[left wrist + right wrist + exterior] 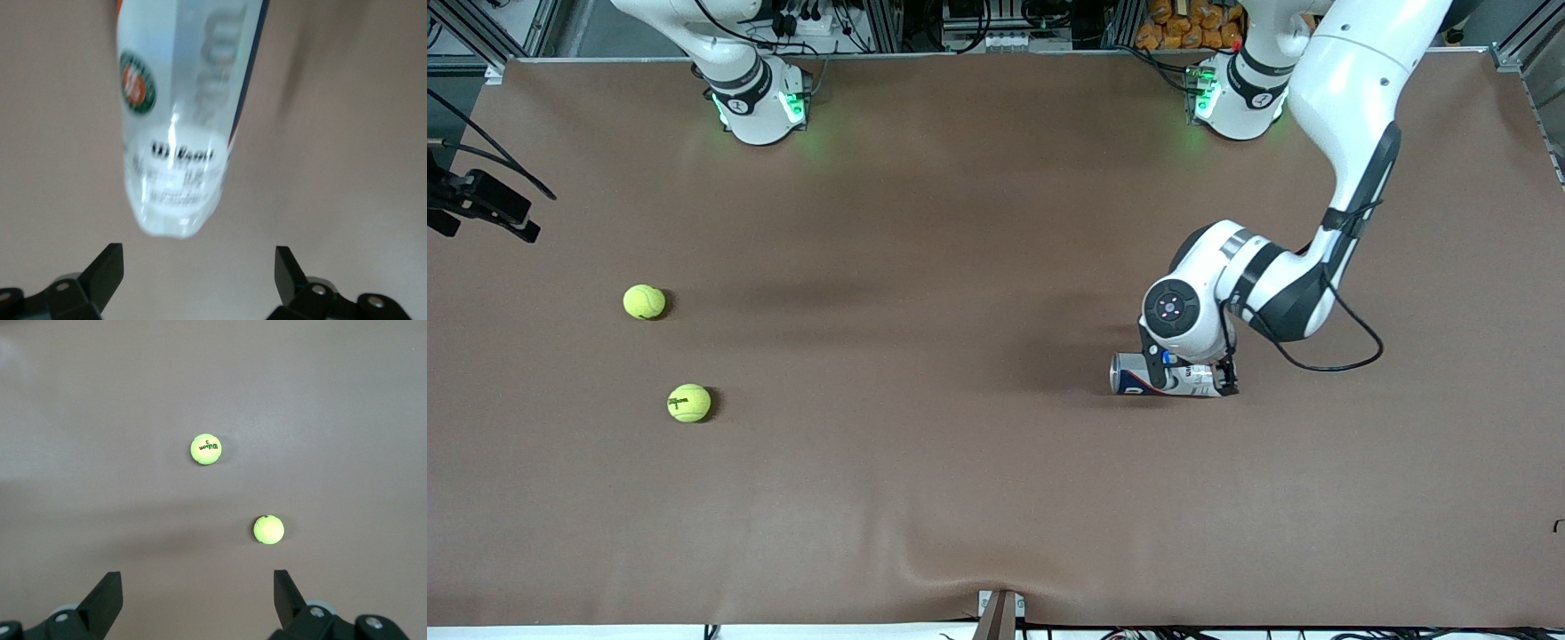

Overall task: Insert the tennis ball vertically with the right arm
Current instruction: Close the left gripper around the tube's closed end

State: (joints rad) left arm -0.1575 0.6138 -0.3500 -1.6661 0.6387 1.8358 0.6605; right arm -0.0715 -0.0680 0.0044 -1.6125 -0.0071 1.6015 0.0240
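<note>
Left gripper (1190,380) fingers apart, above the lying ball can (1138,373), lower right. Right gripper (197,600) fingers apart above two tennis balls (644,301). Advise: centre fingers on one ball before closing.

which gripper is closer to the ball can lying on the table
Left. The left gripper is above the can, jaws open. The right gripper hangs open high over the two tennis balls, toward the right arm's end.

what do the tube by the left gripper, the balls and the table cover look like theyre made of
Tube: likely clear glossy plastic; the table shows through it and it carries printed labels.
Tennis balls: matte yellow, probably felt; one shows a dark printed logo.
Table cover: matte brown sheet, maybe fabric or vinyl; it ripples at the camera-side edge.
</note>
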